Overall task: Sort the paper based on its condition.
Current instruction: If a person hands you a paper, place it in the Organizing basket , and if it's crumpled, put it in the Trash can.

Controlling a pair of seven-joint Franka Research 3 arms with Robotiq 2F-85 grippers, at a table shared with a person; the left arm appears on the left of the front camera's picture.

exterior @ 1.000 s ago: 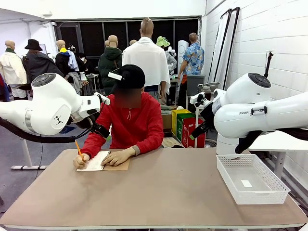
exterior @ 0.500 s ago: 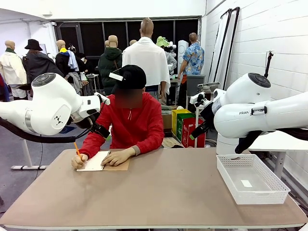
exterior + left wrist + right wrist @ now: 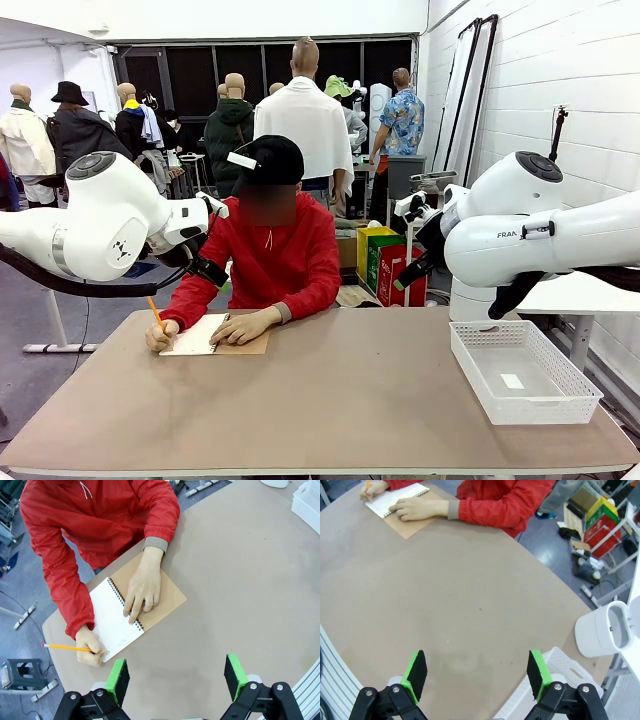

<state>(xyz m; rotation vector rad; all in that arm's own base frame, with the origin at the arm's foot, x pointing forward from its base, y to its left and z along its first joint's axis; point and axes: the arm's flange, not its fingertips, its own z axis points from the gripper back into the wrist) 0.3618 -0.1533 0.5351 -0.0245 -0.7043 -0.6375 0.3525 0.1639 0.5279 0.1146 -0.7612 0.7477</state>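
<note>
On my left, the left arm (image 3: 100,215) is held up above the far-left corner of the tabletop (image 3: 330,400). From its wrist camera I see the left gripper (image 3: 176,677) spread wide with nothing between its green pads (image 3: 118,677), hanging over the person's writing spot.

At the far-left part of the tabletop, a person in a red jacket (image 3: 275,255) sits bent over a notebook (image 3: 250,346). One hand (image 3: 160,338) holds a yellow pencil (image 3: 155,308) with its tip at the left edge of the paper (image 3: 192,338). This paper is a white sheet lying flat, with the spiral binding running along its right side. I can tell that it is bound. The notebook's brown cover shows just to the right of the sheet. The person's other hand (image 3: 245,325) lies flat across the binding, fingers on the paper and palm on the cover.

The middle of the tabletop is bare brown surface.

A white basket (image 3: 540,408) stands at the right edge, with a small white slip (image 3: 512,381) on its floor. Above it is the right arm (image 3: 510,235), raised well off the tabletop. Its wrist camera shows the right gripper (image 3: 476,675) spread wide and holding nothing, well apart from the paper.
</note>
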